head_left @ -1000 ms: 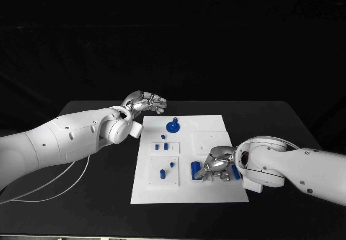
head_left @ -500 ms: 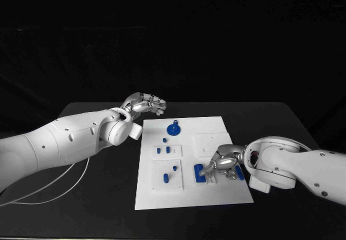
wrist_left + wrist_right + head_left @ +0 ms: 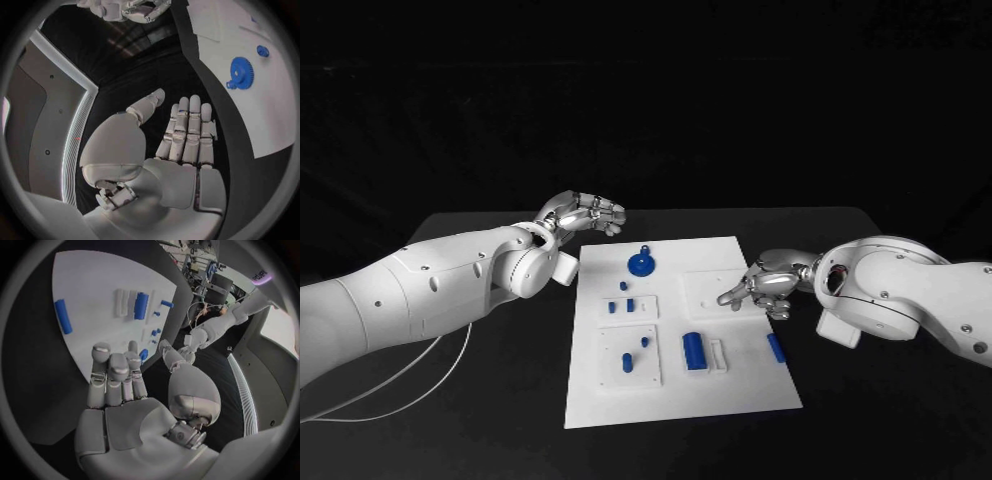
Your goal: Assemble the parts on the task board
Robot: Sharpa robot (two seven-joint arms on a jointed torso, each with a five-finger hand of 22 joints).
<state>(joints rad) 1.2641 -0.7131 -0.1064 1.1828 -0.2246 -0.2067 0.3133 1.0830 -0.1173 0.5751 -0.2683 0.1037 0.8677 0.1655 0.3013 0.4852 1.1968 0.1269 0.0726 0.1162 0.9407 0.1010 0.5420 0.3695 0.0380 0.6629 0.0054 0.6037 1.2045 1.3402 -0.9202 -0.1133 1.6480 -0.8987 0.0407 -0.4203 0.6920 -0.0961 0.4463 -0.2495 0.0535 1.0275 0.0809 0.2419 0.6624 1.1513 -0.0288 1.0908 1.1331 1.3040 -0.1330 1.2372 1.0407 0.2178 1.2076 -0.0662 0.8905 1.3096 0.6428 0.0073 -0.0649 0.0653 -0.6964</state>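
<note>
A: While the task board (image 3: 733,390) lies flat in the middle of the black bench (image 3: 473,390), where are the two hands?

B: The left hand (image 3: 584,213) is at the upper left of the board, just past its corner, over the bench. Its wrist camera shows the fingers (image 3: 187,130) straight and side by side, thumb apart, with nothing in the palm. The right hand (image 3: 764,283) hovers at the board's right edge, about mid-height in the frame. Its fingers are loosely apart and it holds nothing.

A: And the parts?

B: A blue gear (image 3: 640,264) with a small knob sits near the top of the board. Below it, two small blue pegs (image 3: 623,306) stand in a raised square on the left half. Lower still, another raised square carries two more small blue pieces (image 3: 633,357). A larger blue block (image 3: 692,350) lies in the lower middle, just beside a white holder (image 3: 718,354). A blue bar (image 3: 776,348) lies alone near the right edge, below the right hand.

A: Is either hand touching a part?

B: No, both are apart from every blue piece.
</note>
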